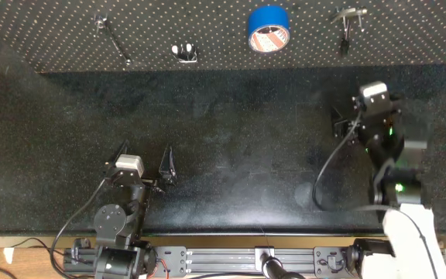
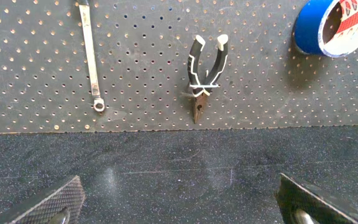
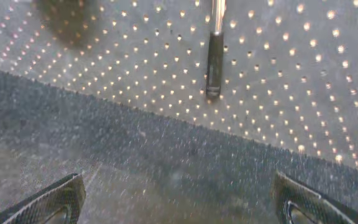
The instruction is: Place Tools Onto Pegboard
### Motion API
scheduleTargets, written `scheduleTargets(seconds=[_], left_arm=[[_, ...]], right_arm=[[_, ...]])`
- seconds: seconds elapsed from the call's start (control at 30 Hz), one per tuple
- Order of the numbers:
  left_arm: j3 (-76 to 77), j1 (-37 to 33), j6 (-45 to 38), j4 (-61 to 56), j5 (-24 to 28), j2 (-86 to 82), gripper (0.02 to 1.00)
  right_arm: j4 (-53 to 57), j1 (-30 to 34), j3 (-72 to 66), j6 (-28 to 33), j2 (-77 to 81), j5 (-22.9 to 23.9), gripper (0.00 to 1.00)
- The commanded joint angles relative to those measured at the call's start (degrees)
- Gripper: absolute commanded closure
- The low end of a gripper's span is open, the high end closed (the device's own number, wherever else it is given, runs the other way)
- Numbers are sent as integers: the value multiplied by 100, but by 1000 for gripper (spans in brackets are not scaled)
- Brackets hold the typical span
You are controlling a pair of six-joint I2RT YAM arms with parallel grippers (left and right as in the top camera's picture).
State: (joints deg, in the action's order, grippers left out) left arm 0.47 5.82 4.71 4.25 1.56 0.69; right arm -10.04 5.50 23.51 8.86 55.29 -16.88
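Four tools hang on the black pegboard (image 1: pixel 53 35) at the back: a silver wrench (image 1: pixel 113 39), black-and-white pliers (image 1: pixel 184 53), a blue tape roll (image 1: pixel 269 29) and a dark-handled tool (image 1: pixel 348 27). My left gripper (image 1: pixel 145 160) sits low over the mat at front left, open and empty. Its wrist view faces the wrench (image 2: pixel 90 56), pliers (image 2: pixel 205 74) and tape roll (image 2: pixel 334 28). My right gripper (image 1: pixel 345 118) is at the right, close to the board, open and empty. Its wrist view shows the dark handle (image 3: pixel 214 62) hanging ahead, between the fingertips (image 3: pixel 45 202).
A dark speckled mat (image 1: pixel 231 147) covers the table between the arms and the board. Cables run from the right arm across the mat's front right (image 1: pixel 320 186). The board meets the mat along a straight seam (image 2: pixel 179 129).
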Motion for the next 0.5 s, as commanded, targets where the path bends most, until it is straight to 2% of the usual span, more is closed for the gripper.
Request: scheduleTargets(seconds=[0.03, 0.17, 0.2, 0.37, 0.4, 0.43, 0.5], left_arm=[[-15, 24, -52, 31, 61, -50, 23], [-15, 26, -52, 33, 61, -50, 23], [-15, 24, -52, 33, 61, -50, 23], [-15, 24, -52, 31, 61, -50, 23], [-15, 24, -52, 31, 61, -50, 23], [-15, 24, -52, 31, 61, -50, 23], [-15, 24, -52, 31, 63, -50, 25]], right_arm=[[-828, -35, -1056, -852, -1198, -31, 25], [-896, -35, -1458, -1217, -2100, 11, 25], [-894, -35, -1585, -1460, -2409, 155, 27], [-894, -35, -2269, -1484, -3654, 188, 25], [-459, -42, -2328, -1480, -4111, 295, 27], [323, -42, -2328, -1460, -4684, 597, 25], [1180, -46, -2328, -1456, -5270, 619, 25]])
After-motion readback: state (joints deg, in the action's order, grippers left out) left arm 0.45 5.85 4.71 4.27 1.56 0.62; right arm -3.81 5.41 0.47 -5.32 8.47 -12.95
